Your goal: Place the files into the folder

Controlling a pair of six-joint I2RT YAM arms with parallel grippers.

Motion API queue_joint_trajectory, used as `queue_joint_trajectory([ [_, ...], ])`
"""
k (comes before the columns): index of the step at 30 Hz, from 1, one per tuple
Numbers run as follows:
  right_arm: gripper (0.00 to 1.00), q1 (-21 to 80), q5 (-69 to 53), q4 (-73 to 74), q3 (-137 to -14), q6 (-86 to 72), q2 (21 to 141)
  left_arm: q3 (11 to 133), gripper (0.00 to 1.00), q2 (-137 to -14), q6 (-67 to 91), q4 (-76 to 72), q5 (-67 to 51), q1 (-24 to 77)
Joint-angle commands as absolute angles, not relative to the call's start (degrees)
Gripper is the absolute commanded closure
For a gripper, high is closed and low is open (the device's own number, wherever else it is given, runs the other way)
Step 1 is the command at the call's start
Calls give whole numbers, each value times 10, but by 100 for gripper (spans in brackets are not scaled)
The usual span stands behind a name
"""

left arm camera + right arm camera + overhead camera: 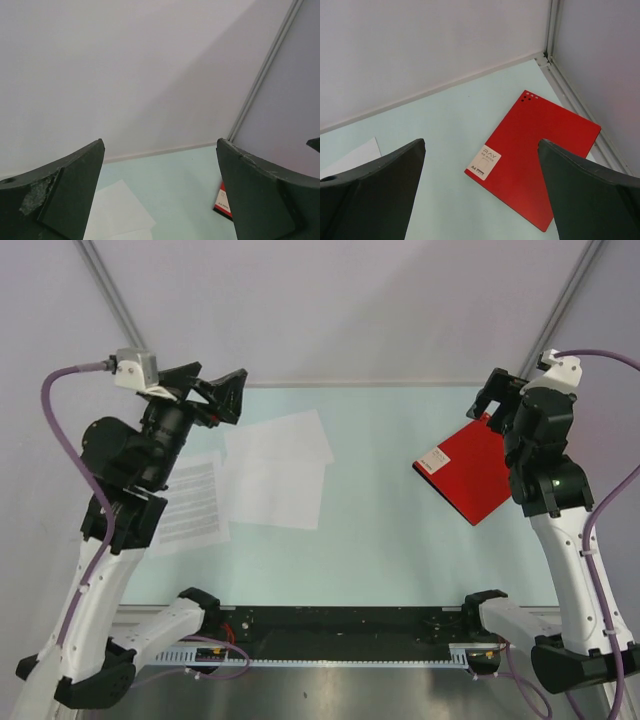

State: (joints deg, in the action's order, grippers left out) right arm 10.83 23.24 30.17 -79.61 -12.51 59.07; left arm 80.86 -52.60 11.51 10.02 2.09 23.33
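Observation:
Three white sheets, the files, lie overlapping on the left of the pale green table: a text-covered one (195, 502) partly under my left arm, and two nearly blank ones (272, 490) (280, 437). The red folder (468, 472) lies shut and flat at the right, its white label (485, 162) facing up. My left gripper (210, 388) hangs open above the sheets' far left corner, holding nothing. My right gripper (492, 400) hangs open above the folder's far edge, also empty. The left wrist view catches a blank sheet (117, 210) and a corner of the folder (223, 200).
Pale walls close off the table's back and right sides, with a metal frame strip (570, 95) along the right edge. A black rail (340, 625) runs along the near edge between the arm bases. A sheet corner (355, 157) shows in the right wrist view.

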Motion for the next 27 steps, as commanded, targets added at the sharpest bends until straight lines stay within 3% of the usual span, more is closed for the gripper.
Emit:
queue_joint_trajectory([
  [1,1,86,233,318,-798,-158,619,795,1,-553,117,88,-15,230],
  [7,0,43,149,360,-795,-195,707,779,0,-659,103,100,-167,263],
  [15,0,-65,67,320,-744,-217,830,776,0,-876,-43,34,-47,397],
  [22,0,-155,47,268,-736,-202,956,977,1,-1122,-84,68,-27,470],
  [27,0,-200,-35,237,-708,-211,976,1135,2,-1267,-95,100,-45,483],
])
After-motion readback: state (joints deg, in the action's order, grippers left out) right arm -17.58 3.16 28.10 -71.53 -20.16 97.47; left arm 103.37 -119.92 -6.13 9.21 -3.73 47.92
